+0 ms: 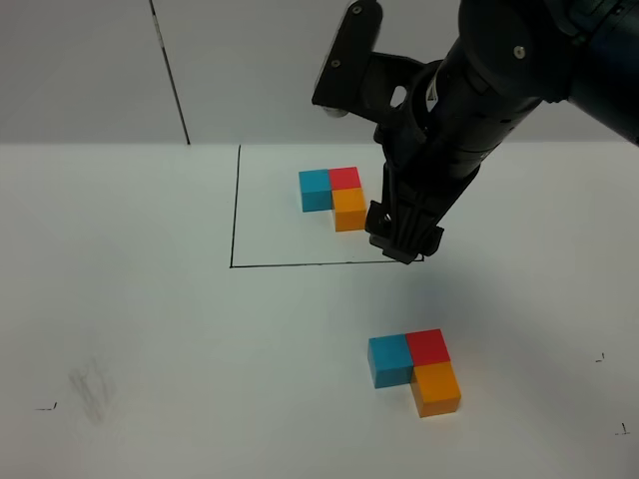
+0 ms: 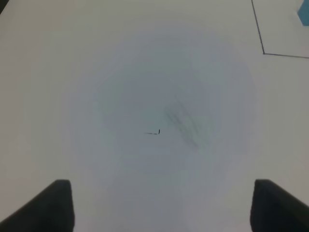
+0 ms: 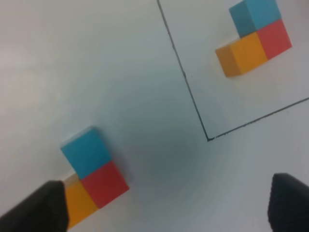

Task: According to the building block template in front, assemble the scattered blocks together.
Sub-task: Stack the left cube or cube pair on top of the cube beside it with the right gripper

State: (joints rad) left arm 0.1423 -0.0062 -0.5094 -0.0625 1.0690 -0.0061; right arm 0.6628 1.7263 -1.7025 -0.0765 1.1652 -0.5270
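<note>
The building block template (image 1: 333, 198) is a small blue, red and orange L inside a thin black drawn rectangle (image 1: 235, 210); the right wrist view shows the template (image 3: 253, 41) too. Nearer the front, the scattered blocks touch one another in the same L: light blue (image 1: 389, 360), red (image 1: 428, 347), orange (image 1: 437, 388). My right gripper (image 1: 404, 239) hangs above the rectangle's front right corner, open and empty. Its wrist view has the blue (image 3: 87, 152) and red (image 3: 104, 183) cubes beside one fingertip (image 3: 48, 203). My left gripper (image 2: 161, 205) is open over bare table.
The white table carries small black tick marks (image 1: 45, 406) (image 1: 600, 357) and a faint grey smudge (image 1: 90, 389). A dark line (image 1: 170, 70) runs down the back wall. In the left wrist view a tick mark (image 2: 154, 132) and the rectangle's corner (image 2: 263, 52) show.
</note>
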